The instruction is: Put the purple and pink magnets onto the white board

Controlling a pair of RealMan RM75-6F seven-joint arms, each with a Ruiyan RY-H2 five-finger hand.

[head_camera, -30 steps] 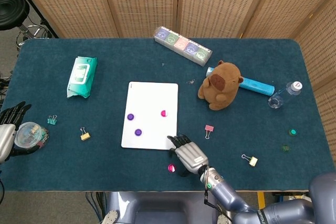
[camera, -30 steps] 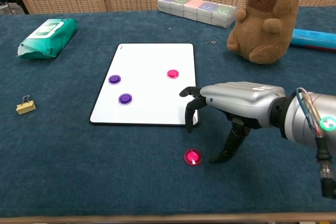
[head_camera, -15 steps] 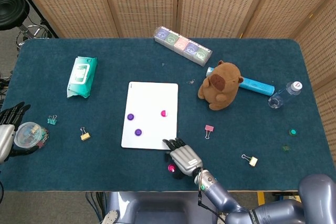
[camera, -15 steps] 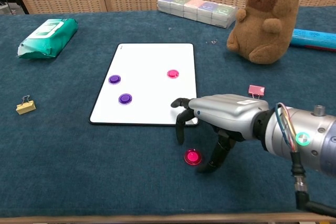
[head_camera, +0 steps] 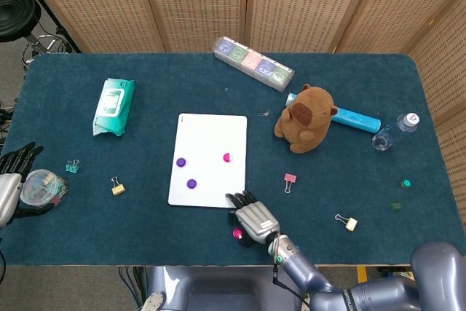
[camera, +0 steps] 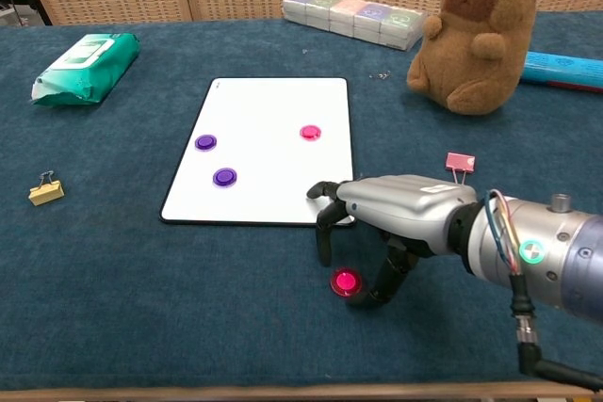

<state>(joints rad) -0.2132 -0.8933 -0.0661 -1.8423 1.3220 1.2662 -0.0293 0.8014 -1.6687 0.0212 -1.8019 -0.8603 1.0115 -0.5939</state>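
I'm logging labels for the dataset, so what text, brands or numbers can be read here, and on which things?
None can be read.
Wipes pack: print on the front, too small to read.
Row of boxes: round marks on the lids, blurred.
Bottle: a mark on the cap, too small.
Blue tube: no print that I can make out.

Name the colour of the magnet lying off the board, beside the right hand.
Pink magnet; clearest in the chest view.
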